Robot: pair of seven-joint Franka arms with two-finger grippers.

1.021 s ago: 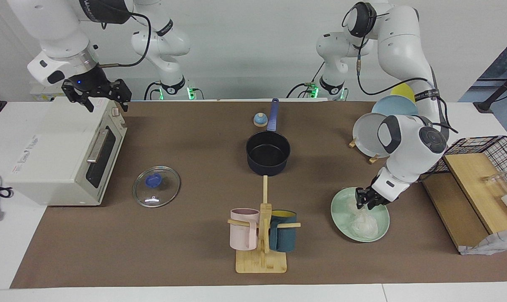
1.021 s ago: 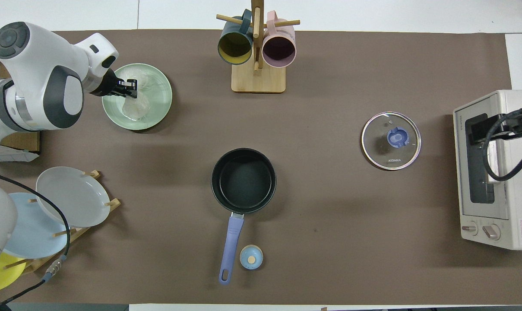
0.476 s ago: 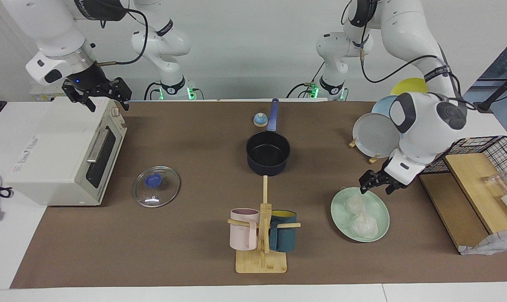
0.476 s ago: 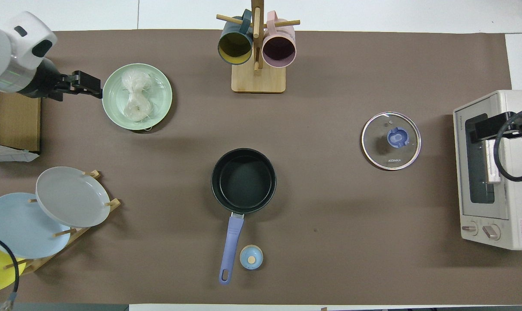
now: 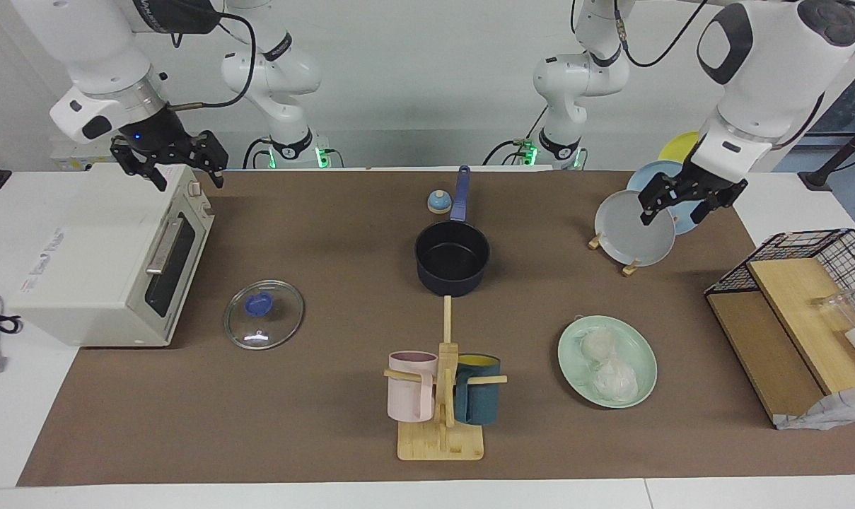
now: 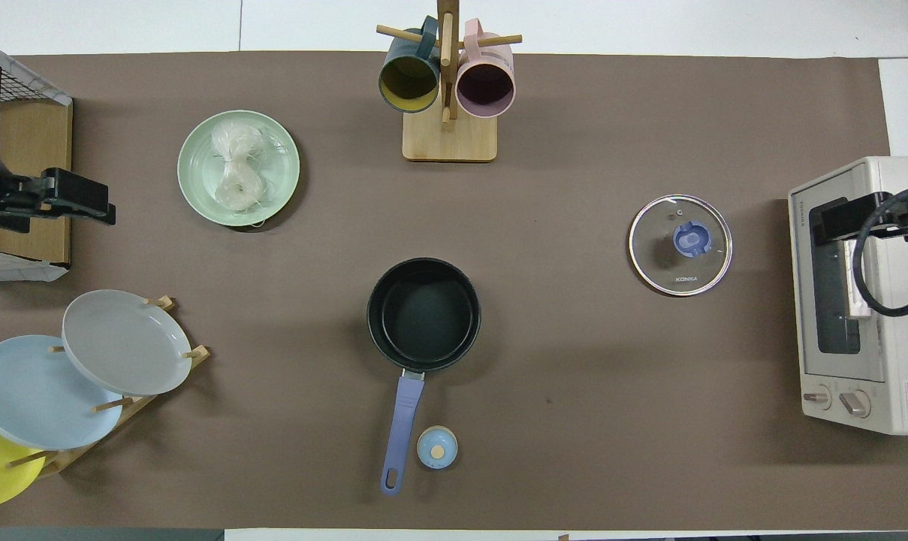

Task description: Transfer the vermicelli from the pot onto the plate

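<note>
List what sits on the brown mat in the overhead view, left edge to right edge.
Grey plate on wooden rack → mint-green plate holding whitish vermicelli → dark navy pot → clear glass lid → white toaster oven.

Whitish translucent vermicelli (image 5: pixel 609 365) lies on a mint-green plate (image 5: pixel 641 346); the navy pot (image 5: pixel 452 263) has a blue handle.

facing: high, toward robots; overhead: steeply down; shared: whole table (image 5: pixel 314 396)
</note>
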